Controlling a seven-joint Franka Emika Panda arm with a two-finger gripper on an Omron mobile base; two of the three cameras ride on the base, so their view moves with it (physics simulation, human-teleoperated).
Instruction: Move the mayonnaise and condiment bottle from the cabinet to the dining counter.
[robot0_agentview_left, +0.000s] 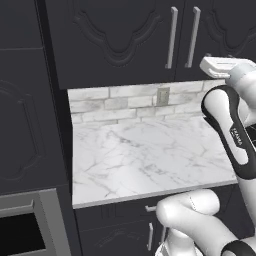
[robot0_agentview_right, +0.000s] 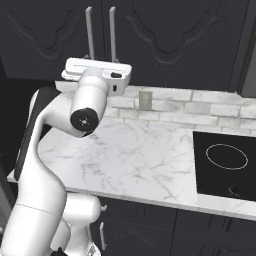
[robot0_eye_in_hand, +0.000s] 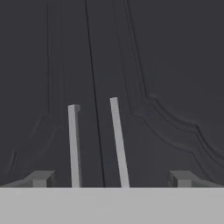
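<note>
Nearest the hand camera, our 2 small dark fingertips (robot0_eye_in_hand: 43, 178) rise well apart at the bottom of the hand view, so we read the two-finger gripper (robot0_eye_in_hand: 111, 179) as spread as wide as it goes, with nothing between its jaws. Just beyond them stand the 2 long silver bar handles (robot0_eye_in_hand: 118, 142) of the near-black wall cabinet with ornate raised-panel doors (robot0_agentview_left: 120, 35), one on each side of the seam where the doors meet.

We judge the task to be at its very start. Both doors are shut, neither handle is grasped, and nothing has yet been taken out. Still to do: open the cabinet, lift out the mayonnaise and the condiment bottle, carry them to the dining counter, and set them down there.

Both task items are hidden; if they are in the cabinet, they sit behind the closed doors, and we cannot tell on which side or shelf. We cannot place the dining counter from these 3 views either. What lies below the cabinet is the white grey-veined marble worktop (robot0_agentview_left: 145, 155) backed by pale brick tiles (robot0_agentview_left: 110, 102), which is not the target surface. In both base views the white hand hides the fingers, and the arm's own links cover part of the worktop. A dark cooktop (robot0_agentview_right: 225, 165) is cut off at the right edge of the right base view.
</note>
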